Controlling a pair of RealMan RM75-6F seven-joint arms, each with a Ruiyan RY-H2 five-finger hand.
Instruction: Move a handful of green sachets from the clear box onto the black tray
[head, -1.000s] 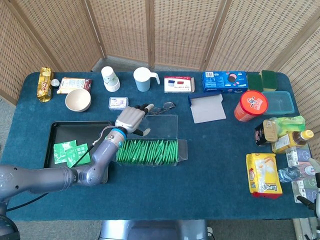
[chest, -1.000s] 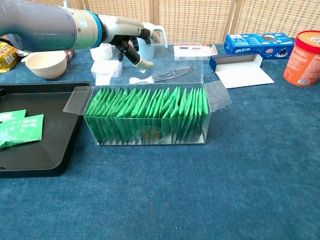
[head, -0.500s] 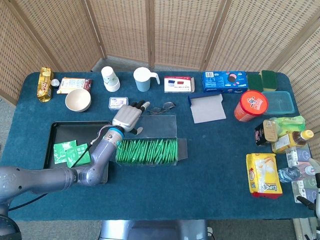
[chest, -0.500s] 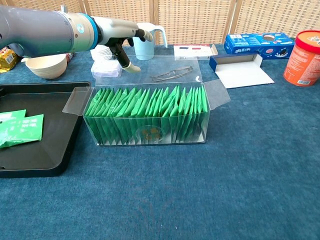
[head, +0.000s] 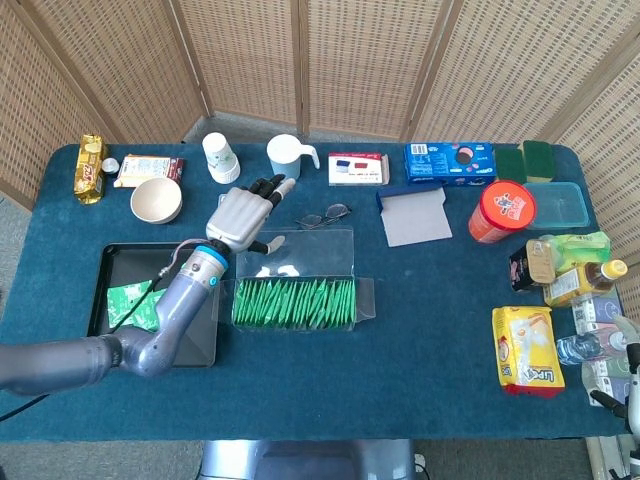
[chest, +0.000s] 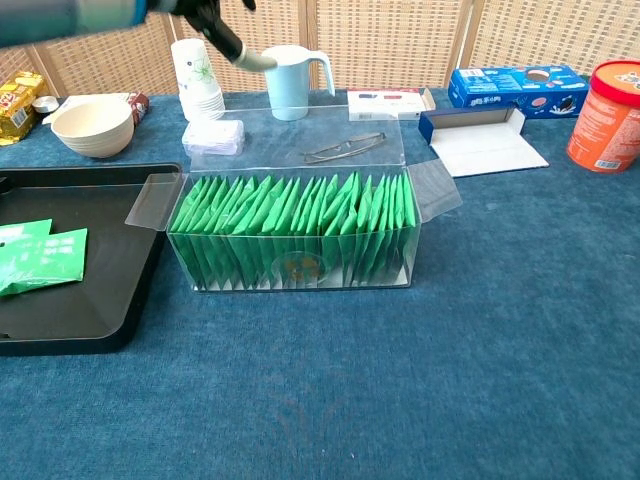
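Note:
The clear box (head: 364, 298) lies open in the middle of the table, packed with upright green sachets (head: 295, 303). The chest view shows the same box (chest: 437, 193) and sachets (chest: 290, 215) close up. To its left is the black tray (head: 150, 262), with a few green sachets (head: 130, 305) lying in it, and the tray (chest: 110, 230) with those sachets (chest: 40, 258) also shows in the chest view. My left hand (head: 240, 215) hovers raised behind the box's left end, fingers spread and holding nothing. Only its thumb tip and arm edge (chest: 235, 50) reach the chest view. My right hand is partly in sight at the right edge of the head view.
Behind the box stand a beige bowl (head: 156, 200), stacked paper cups (head: 218, 155), a blue jug (head: 287, 158), a small white pack (chest: 213, 133) and spectacles (head: 325, 215). A red tub (head: 502, 212) and bottles and packets (head: 560, 270) crowd the right side.
My left hand has lifted and drawn back and to the left, away from above the box toward the cups, still holding nothing. The box and the tray's sachets have not moved.

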